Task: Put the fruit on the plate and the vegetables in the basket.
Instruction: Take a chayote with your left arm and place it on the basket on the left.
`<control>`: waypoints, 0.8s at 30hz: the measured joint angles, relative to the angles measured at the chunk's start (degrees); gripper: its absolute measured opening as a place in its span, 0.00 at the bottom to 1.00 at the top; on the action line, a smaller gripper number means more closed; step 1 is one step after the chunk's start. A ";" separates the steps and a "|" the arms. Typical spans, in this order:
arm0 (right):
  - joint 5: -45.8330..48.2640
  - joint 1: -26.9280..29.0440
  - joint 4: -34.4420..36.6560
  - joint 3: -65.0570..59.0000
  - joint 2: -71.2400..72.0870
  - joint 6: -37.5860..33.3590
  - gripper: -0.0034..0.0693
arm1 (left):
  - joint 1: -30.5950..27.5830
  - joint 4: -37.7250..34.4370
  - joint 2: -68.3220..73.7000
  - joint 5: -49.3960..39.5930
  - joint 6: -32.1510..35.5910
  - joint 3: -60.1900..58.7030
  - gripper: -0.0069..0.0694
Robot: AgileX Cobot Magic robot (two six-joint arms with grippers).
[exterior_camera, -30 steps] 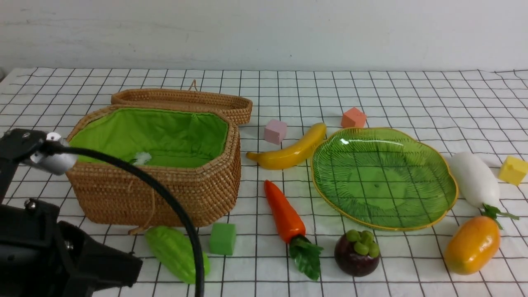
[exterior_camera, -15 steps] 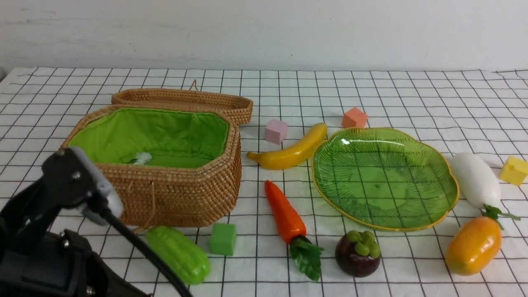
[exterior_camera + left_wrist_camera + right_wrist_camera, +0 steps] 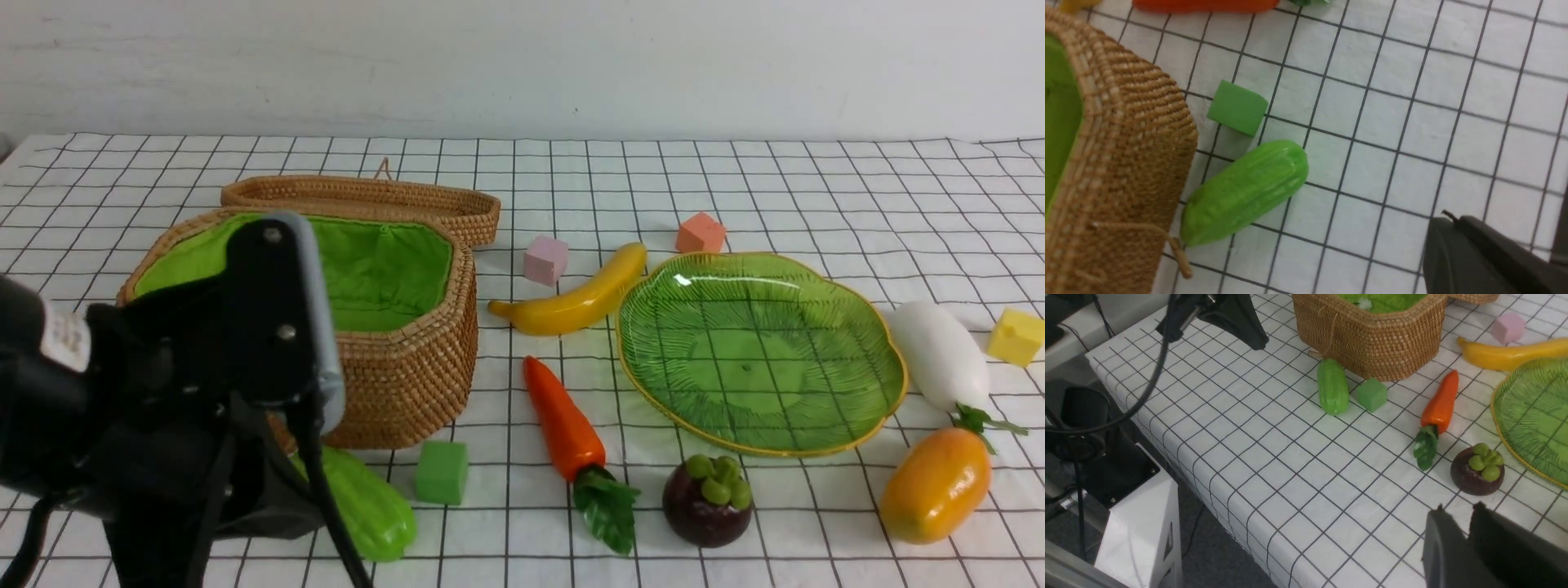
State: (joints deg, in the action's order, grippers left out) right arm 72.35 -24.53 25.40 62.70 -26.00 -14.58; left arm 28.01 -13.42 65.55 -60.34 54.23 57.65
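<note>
The light-green gourd lies in front of the wicker basket, whose green lining is bare. My left gripper hovers shut and empty a short way from the gourd. The carrot lies between basket and green plate, which holds nothing. The banana lies at the plate's far left, the mangosteen at its near edge, and the radish and mango to its right. My right gripper hangs over the cloth near the mangosteen, a narrow gap between its tips, nothing in it.
Foam cubes lie about: green beside the gourd, pink and orange behind the banana, yellow at the far right. The basket's lid lies open behind it. The table edge drops to a white stand.
My left arm has swung up and to the right in the front view and now covers the basket's near left part. No object has moved.
</note>
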 joint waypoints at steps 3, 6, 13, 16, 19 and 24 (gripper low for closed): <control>0.00 0.00 -0.10 -0.07 -0.09 -2.13 0.21 | 0.00 2.18 4.64 0.10 5.03 0.06 0.12; 0.00 0.00 -0.18 -0.57 -0.07 -2.90 0.21 | 0.00 3.19 8.82 1.43 6.37 0.06 0.23; 0.00 0.00 -0.76 -2.35 -0.28 -4.32 0.22 | 0.00 6.04 21.37 12.26 14.22 0.06 0.73; 0.00 0.00 -0.76 -2.83 -0.28 -4.51 0.22 | 0.00 8.36 25.66 14.68 20.66 0.06 0.84; 0.00 0.00 -0.76 -2.94 -0.28 -4.51 0.22 | 0.05 11.39 29.03 17.57 22.76 0.06 0.85; 0.00 0.00 -0.76 -2.94 -0.28 -4.51 0.22 | 0.07 15.79 33.51 21.88 23.07 0.23 0.79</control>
State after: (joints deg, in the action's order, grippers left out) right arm 72.35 -24.53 24.65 59.76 -26.28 -19.09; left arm 28.07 2.36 99.06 -38.46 77.30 57.88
